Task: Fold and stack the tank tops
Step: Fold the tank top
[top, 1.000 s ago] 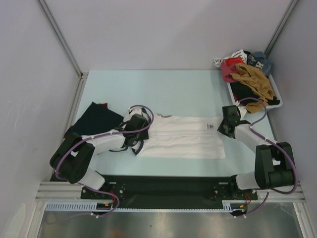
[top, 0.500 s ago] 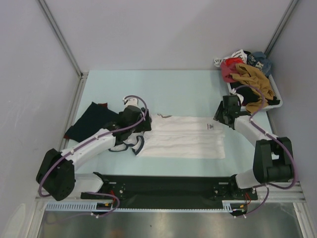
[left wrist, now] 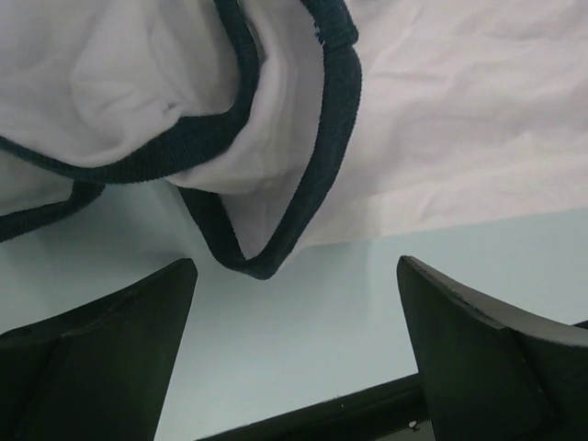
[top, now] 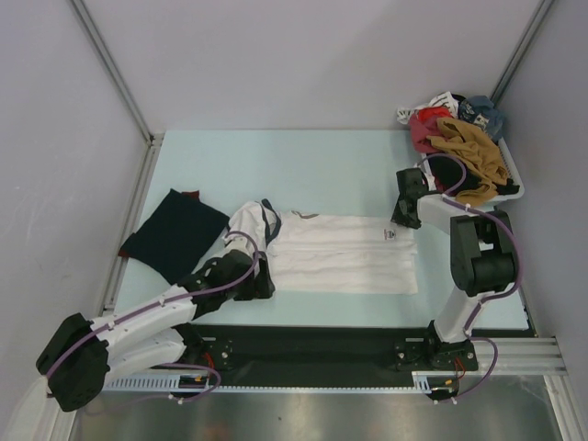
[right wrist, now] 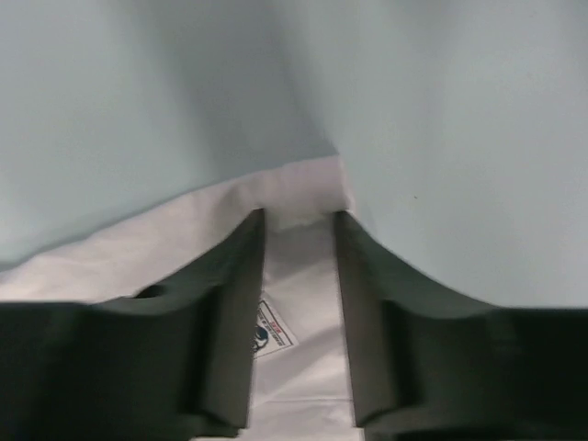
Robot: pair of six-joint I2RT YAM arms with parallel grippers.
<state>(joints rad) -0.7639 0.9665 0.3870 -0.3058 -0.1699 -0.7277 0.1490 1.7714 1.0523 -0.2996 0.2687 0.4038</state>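
The white tank top (top: 344, 253) with navy trim lies flat across the middle of the table, its strap end bunched at the left (top: 253, 220). The dark navy tank top (top: 175, 234) lies folded at the far left. My left gripper (top: 262, 278) sits at the near side of the strap end with its jaws wide open and nothing between them. In the left wrist view a navy-trimmed strap loop (left wrist: 276, 230) lies just ahead of that gripper (left wrist: 299, 340). My right gripper (top: 401, 219) stands open astride the white top's far right corner (right wrist: 299, 197), pointing down at the cloth (right wrist: 299, 220).
A white basket (top: 510, 193) at the back right holds a heap of mixed clothes (top: 464, 138). A black rail (top: 322, 344) runs along the near edge. A small printed label (right wrist: 273, 335) sits near the white top's right corner.
My left gripper opened, let go of the strap end and drew back toward the near edge; the straps lie where they were. My right gripper moved to the far right corner.
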